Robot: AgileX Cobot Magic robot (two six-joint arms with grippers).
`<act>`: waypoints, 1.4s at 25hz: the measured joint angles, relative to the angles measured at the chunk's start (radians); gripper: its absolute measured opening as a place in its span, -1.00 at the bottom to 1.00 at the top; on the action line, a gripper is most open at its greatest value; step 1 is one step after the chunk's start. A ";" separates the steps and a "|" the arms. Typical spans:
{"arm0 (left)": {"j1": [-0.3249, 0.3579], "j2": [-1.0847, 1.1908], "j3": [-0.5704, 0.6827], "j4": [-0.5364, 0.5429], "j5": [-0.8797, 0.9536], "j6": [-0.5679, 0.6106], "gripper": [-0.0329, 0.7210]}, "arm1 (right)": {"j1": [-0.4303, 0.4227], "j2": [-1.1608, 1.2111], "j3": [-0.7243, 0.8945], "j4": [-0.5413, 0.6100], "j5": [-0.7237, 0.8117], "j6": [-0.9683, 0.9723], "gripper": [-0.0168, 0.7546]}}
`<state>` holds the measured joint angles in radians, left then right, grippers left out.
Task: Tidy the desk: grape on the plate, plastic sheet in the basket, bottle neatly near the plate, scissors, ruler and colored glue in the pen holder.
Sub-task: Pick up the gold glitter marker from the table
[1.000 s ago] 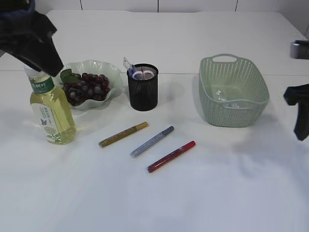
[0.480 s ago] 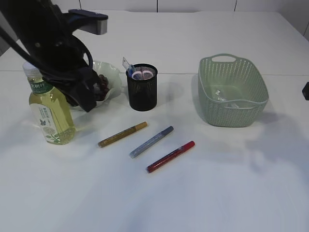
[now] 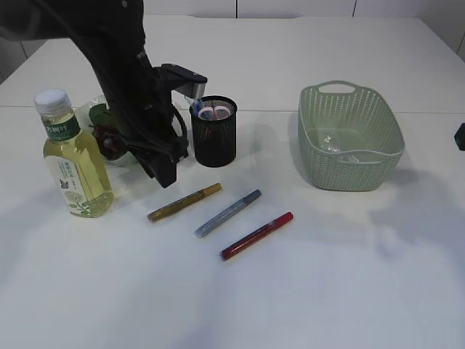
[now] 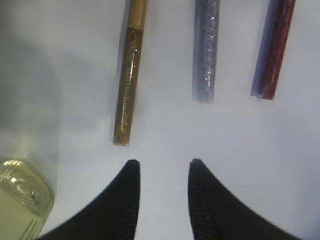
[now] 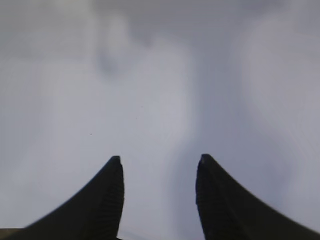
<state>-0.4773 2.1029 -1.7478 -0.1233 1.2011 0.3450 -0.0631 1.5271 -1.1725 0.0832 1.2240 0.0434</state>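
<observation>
Nearest the front edge of the white surface [image 3: 305, 291] lie three glitter glue pens side by side, all slanted the same way: the red glue pen [image 3: 257, 235] closest to the front, the silver glue pen [image 3: 228, 213] behind it, and the gold glue pen [image 3: 184, 202] furthest back and toward the left edge. The left gripper [image 3: 166, 174] hangs well above the table near the gold pen's left end with its fingers [image 4: 131, 176] spread apart and empty; in the left wrist view the gold pen's tip sits just ahead of the gap between them, not touching. Toward the left edge stands the bottle [image 3: 73, 158] of yellow liquid, upright with a white cap. Behind the arm, the plate [image 3: 93, 115] with the grapes [image 3: 110, 142] is mostly hidden. The black mesh pen holder [image 3: 214, 132] stands near the middle, with scissors handles [image 3: 213, 112] and a clear ruler [image 3: 192, 98] showing above its rim. Toward the right edge sits the green basket [image 3: 351, 138] with the crumpled plastic sheet [image 3: 340, 148] inside. The right gripper [image 5: 160, 167] hangs over bare surface, fingers [image 5: 113, 185] spread and empty.
</observation>
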 joint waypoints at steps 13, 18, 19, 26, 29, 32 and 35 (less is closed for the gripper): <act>0.000 0.213 -0.161 0.066 0.012 0.008 -0.27 | 0.000 0.000 0.000 0.001 0.000 0.000 0.02; 0.000 0.240 -0.163 0.066 0.012 0.008 -0.26 | 0.000 0.000 0.000 0.001 0.000 0.000 0.02; 0.000 0.242 -0.163 0.066 0.012 0.008 -0.25 | 0.000 0.000 0.000 0.001 0.000 0.000 0.02; 0.000 0.246 -0.163 0.061 -0.005 0.015 -0.18 | 0.000 0.000 0.000 0.001 0.000 0.000 0.02; 0.000 0.246 -0.163 0.061 -0.012 0.018 -0.18 | 0.000 0.000 0.000 0.001 0.000 0.000 0.02; 0.000 0.246 -0.163 0.060 -0.019 0.023 -0.18 | 0.000 0.000 0.000 0.001 0.000 0.000 0.02; 0.000 0.246 -0.163 0.060 -0.034 0.029 -0.18 | 0.000 0.000 0.000 0.001 0.000 0.000 0.02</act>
<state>-0.4773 2.3490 -1.9108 -0.0634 1.1669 0.3735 -0.0631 1.5271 -1.1725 0.0840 1.2240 0.0434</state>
